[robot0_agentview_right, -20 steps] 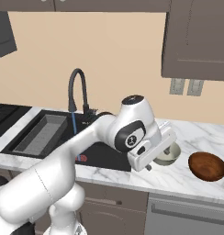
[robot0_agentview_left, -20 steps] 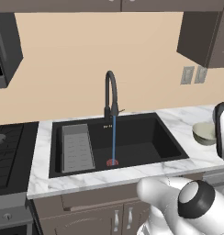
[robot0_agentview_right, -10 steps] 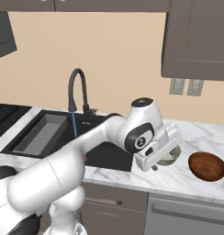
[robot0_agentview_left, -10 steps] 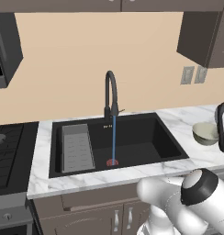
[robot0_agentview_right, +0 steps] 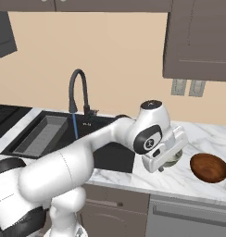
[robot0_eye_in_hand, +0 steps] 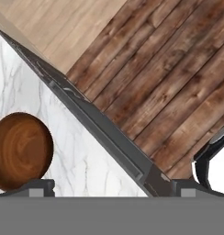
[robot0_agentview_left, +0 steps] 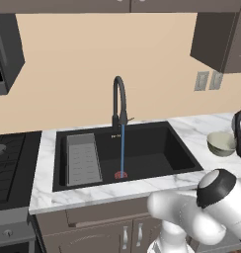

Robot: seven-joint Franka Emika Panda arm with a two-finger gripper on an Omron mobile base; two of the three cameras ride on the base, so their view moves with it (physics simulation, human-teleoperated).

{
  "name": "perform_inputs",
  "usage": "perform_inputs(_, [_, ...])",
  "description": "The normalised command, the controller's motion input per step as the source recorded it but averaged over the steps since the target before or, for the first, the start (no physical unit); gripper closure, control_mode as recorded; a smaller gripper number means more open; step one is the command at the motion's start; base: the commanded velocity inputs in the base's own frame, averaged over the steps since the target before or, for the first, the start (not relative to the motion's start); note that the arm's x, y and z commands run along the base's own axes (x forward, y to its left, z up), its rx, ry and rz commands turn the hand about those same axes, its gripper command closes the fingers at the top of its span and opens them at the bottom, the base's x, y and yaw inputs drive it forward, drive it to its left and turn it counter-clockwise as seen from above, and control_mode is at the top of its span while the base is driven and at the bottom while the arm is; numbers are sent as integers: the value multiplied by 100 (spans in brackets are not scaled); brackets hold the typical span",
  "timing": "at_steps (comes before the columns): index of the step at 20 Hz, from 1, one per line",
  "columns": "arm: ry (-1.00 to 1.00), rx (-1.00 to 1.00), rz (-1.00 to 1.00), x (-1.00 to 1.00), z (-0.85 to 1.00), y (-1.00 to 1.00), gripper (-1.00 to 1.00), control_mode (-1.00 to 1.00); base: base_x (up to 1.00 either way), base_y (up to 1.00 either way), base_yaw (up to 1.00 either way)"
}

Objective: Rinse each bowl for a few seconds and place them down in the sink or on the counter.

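Note:
The pale cream-grey bowl [robot0_agentview_left: 221, 143] sits on the white marble counter [robot0_agentview_left: 191, 131] to the right of the black sink [robot0_agentview_left: 142, 136]. In the right base view my hand hangs over it, so just a sliver of the bowl [robot0_agentview_right: 174, 160] shows. The reddish-brown bowl [robot0_agentview_right: 209, 167] rests further right on the counter [robot0_agentview_right: 198, 139], apart from my hand. My gripper [robot0_agentview_right: 163, 161] points down at the counter's front edge. In the hand view the gripper [robot0_eye_in_hand: 111, 187] is open with nothing between its tips, and the brown bowl [robot0_eye_in_hand: 22, 151] lies at lower left.
The black gooseneck faucet [robot0_agentview_left: 120, 99] pours a blue stream [robot0_agentview_left: 123, 150] onto the red drain. A grey ribbed tray [robot0_agentview_left: 83, 158] fills the sink's left side. A black stovetop [robot0_agentview_left: 9, 163] lies left. Past the counter edge [robot0_eye_in_hand: 100, 133] is wooden floor [robot0_eye_in_hand: 169, 69].
My hand has drifted a little to the right along the counter, over the cream-grey bowl. Its jaws have stayed wide. Both bowls rest where they were, and the water keeps running.

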Motion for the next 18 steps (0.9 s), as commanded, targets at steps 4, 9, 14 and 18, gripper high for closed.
perform_inputs(4, [0,1,0,13,-16,-10,-100,-100,0,0,0])
perform_inputs(9, [0,2,0,12,-18,-15,-100,-100,0,0,0])
perform_inputs(14, [0,1,0,10,-17,-21,-100,-100,0,0,0])
perform_inputs(18, [0,0,0,8,-7,-23,-100,-100,0,0,0])
